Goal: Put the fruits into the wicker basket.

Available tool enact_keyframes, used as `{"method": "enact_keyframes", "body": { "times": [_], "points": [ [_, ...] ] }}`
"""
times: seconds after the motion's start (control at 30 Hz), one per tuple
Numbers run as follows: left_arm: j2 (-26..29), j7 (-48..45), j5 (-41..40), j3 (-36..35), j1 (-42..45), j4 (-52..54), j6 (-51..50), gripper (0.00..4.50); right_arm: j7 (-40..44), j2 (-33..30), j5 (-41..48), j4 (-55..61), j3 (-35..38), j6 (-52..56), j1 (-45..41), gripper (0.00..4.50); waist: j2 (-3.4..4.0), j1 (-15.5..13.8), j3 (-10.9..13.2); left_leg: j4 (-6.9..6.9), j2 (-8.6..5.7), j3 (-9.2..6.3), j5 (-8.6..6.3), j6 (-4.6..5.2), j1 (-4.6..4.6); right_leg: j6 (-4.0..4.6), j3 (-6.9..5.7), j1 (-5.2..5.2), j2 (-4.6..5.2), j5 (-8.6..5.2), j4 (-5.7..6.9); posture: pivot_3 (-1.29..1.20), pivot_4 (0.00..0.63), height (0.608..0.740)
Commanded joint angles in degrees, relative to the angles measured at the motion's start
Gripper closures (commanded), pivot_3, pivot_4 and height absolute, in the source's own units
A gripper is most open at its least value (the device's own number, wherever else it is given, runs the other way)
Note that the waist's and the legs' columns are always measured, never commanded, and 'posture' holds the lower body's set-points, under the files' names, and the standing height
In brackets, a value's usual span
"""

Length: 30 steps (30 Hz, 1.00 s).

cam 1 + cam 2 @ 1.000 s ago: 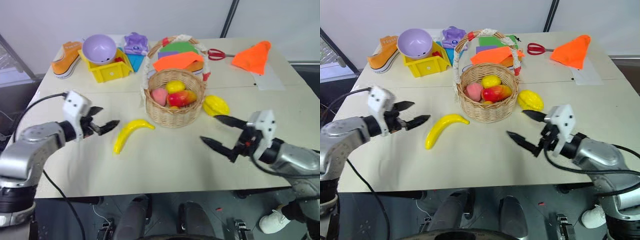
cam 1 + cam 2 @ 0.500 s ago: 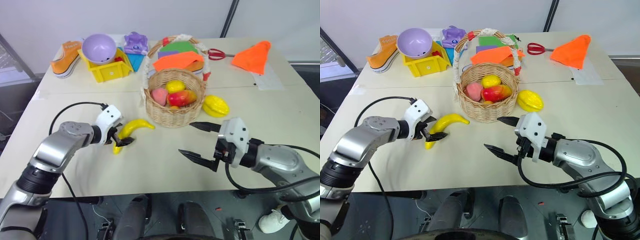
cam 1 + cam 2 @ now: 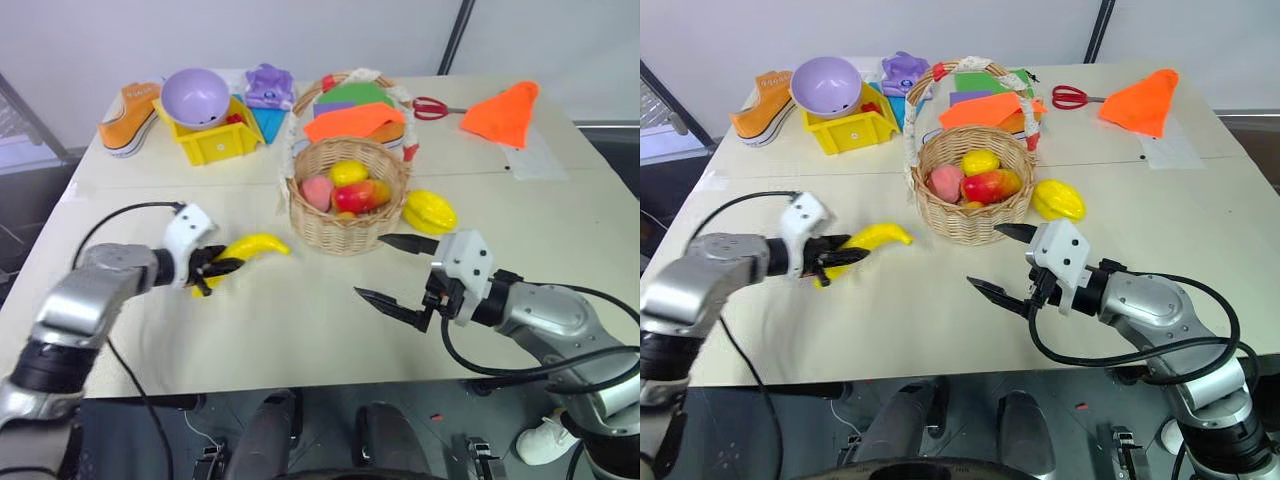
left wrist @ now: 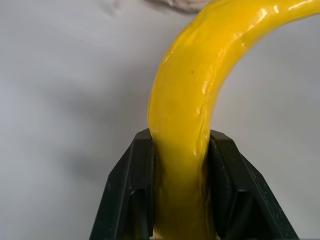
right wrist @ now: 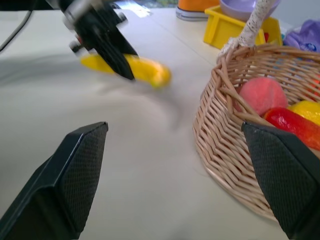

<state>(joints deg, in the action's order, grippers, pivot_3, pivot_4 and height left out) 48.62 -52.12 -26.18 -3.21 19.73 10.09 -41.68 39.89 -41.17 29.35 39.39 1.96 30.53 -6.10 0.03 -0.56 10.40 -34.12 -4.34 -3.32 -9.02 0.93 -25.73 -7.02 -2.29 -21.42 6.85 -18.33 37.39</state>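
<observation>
Banana is clamped in the left gripper, left of the basket — grasp step judged done. Right gripper is held wide apart, empty. Next: a lift over the rim is needed.

Wicker basket sitting mid-desk with small fruits lying in it; ridged fruit lying just right of it, banana left, bin and bowl sitting far left, scissors far right.
</observation>
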Motion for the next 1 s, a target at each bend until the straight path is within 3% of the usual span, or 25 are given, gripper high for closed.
{"method": "enact_keyframes", "body": {
  "times": [0.03,0.1,0.3,0.4,0.57,0.67,0.8,1.0],
  "points": [
    [-3.2,0.3,-10.1,-6.7,5.6,8.7,-2.1,3.34,0.7,-0.9,-0.5,-1.4,3.7,-2.2,-0.5,0.0,-0.04,-0.9,0.0,-0.04,-0.01,-0.04,0.0,-0.01,-0.01,0.03,-0.03,0.05,0.0,-0.01,-0.05,0.0,0.15,0.74],
    [-6.9,4.7,-11.9,-5.3,10.6,10.9,-5.3,3.34,1.2,-1.3,0.0,-2.6,5.4,-2.5,-0.7,0.0,-0.09,-1.9,0.0,-0.18,-0.06,-0.05,-0.05,-0.06,-0.02,0.12,-0.02,0.15,0.01,-0.06,-0.15,0.0,0.15,0.74],
    [-22.4,22.4,-1.3,6.6,26.8,4.2,-8.9,3.34,3.0,-3.7,0.1,-5.6,11.2,-2.9,0.0,0.0,-0.23,-1.8,0.0,-0.32,-0.17,0.01,-0.01,0.11,-0.03,-0.31,0.03,0.55,-0.06,0.21,-0.15,0.0,0.15,0.74],
    [-24.6,22.6,5.4,13.2,30.7,-0.8,-3.9,3.34,3.1,-4.2,-0.2,-6.0,12.5,-3.1,0.6,0.0,-0.27,-1.1,0.0,-0.24,-0.13,0.09,0.0,0.12,-0.03,-0.32,0.05,0.4,-0.1,0.21,0.01,0.0,0.15,0.74],
    [-26.7,21.0,11.5,18.0,32.9,-8.3,4.2,3.34,1.7,-4.0,-0.1,-5.3,13.4,-2.6,1.6,0.0,-0.26,-0.2,0.0,-0.14,-0.09,0.14,0.03,0.09,0.02,-0.3,0.08,0.35,-0.16,0.19,0.08,0.0,0.15,0.74],
    [-27.8,20.0,12.7,17.4,33.0,-11.0,6.9,2.25,-0.3,-3.6,0.9,-5.6,14.2,-0.1,1.5,0.0,-0.29,-0.2,0.0,-0.25,-0.11,0.14,0.03,0.09,0.02,-0.3,0.08,0.4,-0.13,0.2,0.08,0.0,0.15,0.74],
    [-28.4,19.2,12.7,15.2,32.6,-11.5,9.6,0.38,-2.8,-3.3,-2.6,-11.1,12.4,0.5,0.5,0.0,-0.29,-0.2,0.0,-0.25,-0.11,0.12,0.02,0.09,0.01,-0.3,0.08,0.39,-0.08,0.19,0.08,0.0,0.15,0.74],
    [-27.9,13.6,7.2,9.7,28.4,-6.3,12.2,0.38,-5.7,-0.7,-10.6,-28.0,7.5,-5.4,-8.0,0.0,-0.25,0.4,0.0,-0.24,-0.09,0.15,0.03,0.08,0.05,-0.29,0.1,0.36,-0.1,0.2,0.09,0.0,0.15,0.74]
  ]
}}
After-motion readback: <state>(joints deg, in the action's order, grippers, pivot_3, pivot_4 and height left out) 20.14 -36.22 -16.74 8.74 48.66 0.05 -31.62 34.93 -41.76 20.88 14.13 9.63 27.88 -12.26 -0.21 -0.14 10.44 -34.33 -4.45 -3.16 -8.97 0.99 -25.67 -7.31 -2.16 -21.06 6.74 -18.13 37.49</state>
